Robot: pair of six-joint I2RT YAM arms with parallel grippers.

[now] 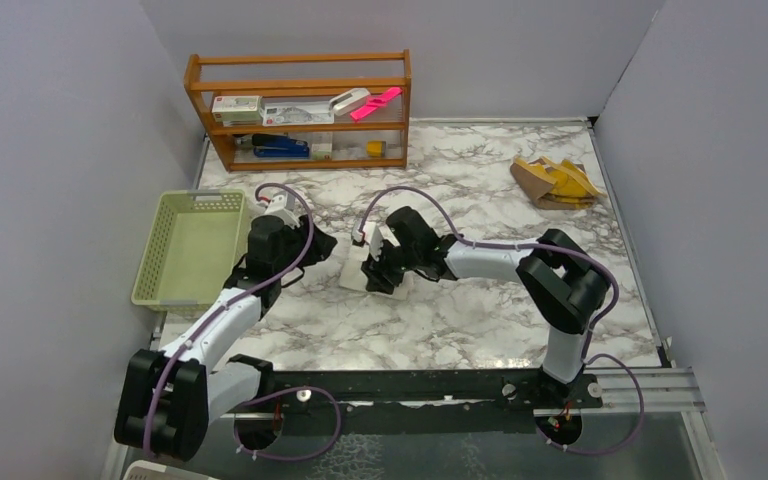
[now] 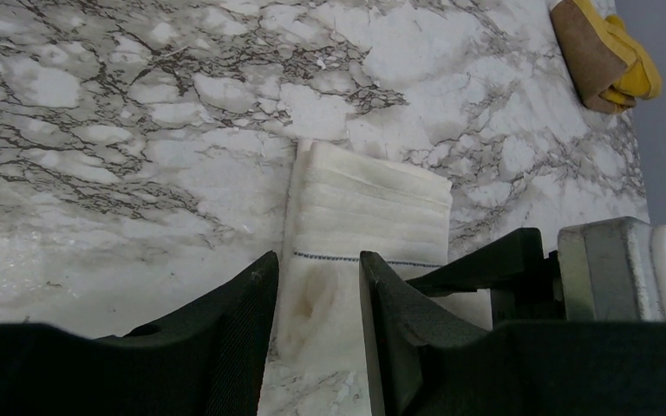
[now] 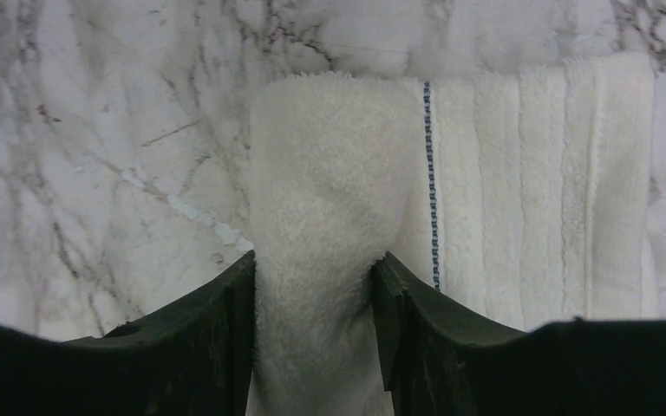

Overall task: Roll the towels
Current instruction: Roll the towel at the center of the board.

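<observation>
Pinching a raised fold of the white towel [image 3: 538, 173] with the right end effector [image 3: 314, 260], about half closed, squeezing cloth tight between both fingers. Hovering near the same towel's other end with the left end effector [image 2: 319, 258], likewise half closed, holding nothing. Lying mid-way across the bench [image 1: 480, 320], flat and ribbed beside the right grip. Heaped near the far right corner, well apart: yellow towel [image 1: 555, 182].

Top camera looks down from behind; wrist cameras closely share the white towel [image 2: 373, 208].
</observation>
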